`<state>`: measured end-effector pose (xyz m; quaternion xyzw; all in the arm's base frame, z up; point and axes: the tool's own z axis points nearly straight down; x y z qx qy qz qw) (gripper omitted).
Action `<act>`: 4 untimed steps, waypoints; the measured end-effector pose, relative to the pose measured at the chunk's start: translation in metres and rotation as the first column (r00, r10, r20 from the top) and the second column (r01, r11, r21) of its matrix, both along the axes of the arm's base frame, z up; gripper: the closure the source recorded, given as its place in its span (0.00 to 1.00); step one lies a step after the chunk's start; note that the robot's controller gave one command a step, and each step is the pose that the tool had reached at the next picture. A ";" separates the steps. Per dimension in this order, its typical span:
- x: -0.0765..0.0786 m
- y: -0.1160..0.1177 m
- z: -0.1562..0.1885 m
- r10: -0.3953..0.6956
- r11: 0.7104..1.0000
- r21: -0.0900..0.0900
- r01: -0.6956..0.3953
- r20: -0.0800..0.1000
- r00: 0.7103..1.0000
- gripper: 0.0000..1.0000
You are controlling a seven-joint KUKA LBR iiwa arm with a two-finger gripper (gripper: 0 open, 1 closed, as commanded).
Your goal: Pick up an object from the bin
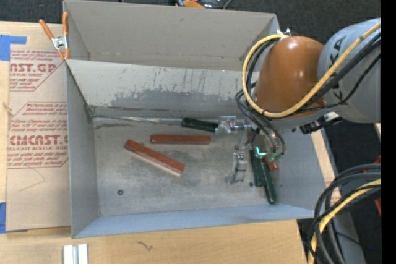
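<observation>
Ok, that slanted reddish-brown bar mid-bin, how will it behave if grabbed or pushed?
Probably stiff: the reddish-brown bar looks straight, with flat faces. It should slide rather than roll on the bin floor. Long and narrow, it may swivel if pushed or gripped near one end.

Even, fairly bright light falls from above; the bin's (167, 34) far wall is palest, and a soft shadow lies under the arm (352, 71) by its right edge.
</observation>
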<state>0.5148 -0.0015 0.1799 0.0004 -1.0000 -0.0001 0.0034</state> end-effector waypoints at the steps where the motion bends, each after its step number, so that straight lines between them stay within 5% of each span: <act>1: 0.012 0.085 -0.102 0.343 0.939 0.002 -0.343 0.005 0.939 0.00; 2: 0.051 0.140 -0.107 0.180 0.984 0.003 -0.180 0.011 0.984 0.00; 3: 0.051 0.139 -0.107 0.179 0.984 0.001 -0.179 0.009 0.984 1.00; 4: 0.055 0.165 0.049 0.138 0.990 0.002 -0.138 0.018 0.990 1.00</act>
